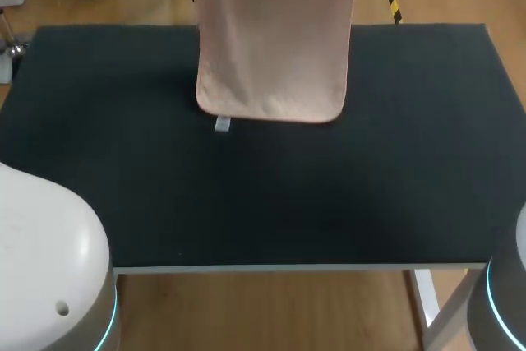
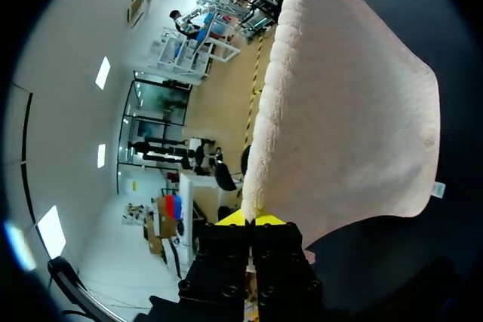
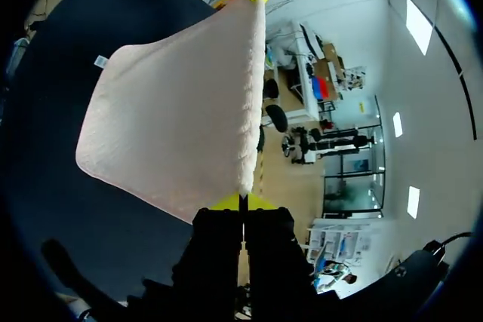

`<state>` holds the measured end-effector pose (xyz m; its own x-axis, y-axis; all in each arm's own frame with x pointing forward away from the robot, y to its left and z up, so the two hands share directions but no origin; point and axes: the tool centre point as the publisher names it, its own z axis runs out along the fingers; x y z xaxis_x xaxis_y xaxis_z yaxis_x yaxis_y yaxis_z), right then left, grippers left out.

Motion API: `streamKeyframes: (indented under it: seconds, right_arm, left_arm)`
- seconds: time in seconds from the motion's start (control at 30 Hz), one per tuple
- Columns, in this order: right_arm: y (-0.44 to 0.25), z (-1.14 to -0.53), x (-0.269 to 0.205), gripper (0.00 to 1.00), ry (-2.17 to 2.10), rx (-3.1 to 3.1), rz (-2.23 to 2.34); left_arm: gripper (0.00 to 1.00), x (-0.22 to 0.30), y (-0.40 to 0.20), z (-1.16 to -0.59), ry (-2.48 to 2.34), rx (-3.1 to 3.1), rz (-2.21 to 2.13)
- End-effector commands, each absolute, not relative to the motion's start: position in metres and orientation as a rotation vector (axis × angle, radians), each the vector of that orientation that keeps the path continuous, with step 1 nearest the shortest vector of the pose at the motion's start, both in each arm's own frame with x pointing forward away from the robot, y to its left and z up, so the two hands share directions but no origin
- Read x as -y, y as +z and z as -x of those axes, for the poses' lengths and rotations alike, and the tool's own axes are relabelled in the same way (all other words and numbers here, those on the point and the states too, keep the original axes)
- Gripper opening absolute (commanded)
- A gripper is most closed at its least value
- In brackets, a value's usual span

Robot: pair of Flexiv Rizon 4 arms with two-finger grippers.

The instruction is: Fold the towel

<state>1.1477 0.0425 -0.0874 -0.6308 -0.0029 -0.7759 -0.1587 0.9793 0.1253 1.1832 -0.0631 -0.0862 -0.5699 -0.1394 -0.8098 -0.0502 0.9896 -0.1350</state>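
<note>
The pink towel (image 1: 271,47) hangs up in the air over the far side of the black table (image 1: 263,195). It hangs flat like a curtain, with its top edge pulled straight between the two grippers. The left gripper (image 2: 250,219) has its two yellow tips pressed together on one top corner of the towel, one tip on each side of the cloth. From there the towel spreads out ahead of it and away to one side. The right gripper (image 3: 243,203) pinches the other top corner in the same way, with its tips tight on the cloth. In the right wrist view, the towel's top edge runs straight ahead to the left gripper at the far end. The bottom edge of the towel has round corners and hangs in front of the table's far half. A little white tag (image 1: 222,125) sticks out below the bottom edge near one corner.
</note>
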Motion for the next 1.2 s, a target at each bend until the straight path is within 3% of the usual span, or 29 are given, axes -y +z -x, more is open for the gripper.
streamKeyframes:
  seconds: [0.03,0.37,1.2]
  right_arm:
    - [-0.059,-1.154,-0.040,0.00,0.194,-2.185,0.088]
    - [-0.024,-1.157,-0.039,0.00,0.183,-2.072,0.078]
    - [-0.152,-1.017,-0.039,0.00,0.239,-2.445,0.145]
  left_arm:
    - [0.00,0.065,-0.052,-1.186,-0.098,-2.159,0.133]
    - [0.00,0.064,-0.023,-1.181,-0.097,-2.096,0.124]
    - [0.00,0.081,-0.161,-1.005,-0.172,-2.531,0.106]
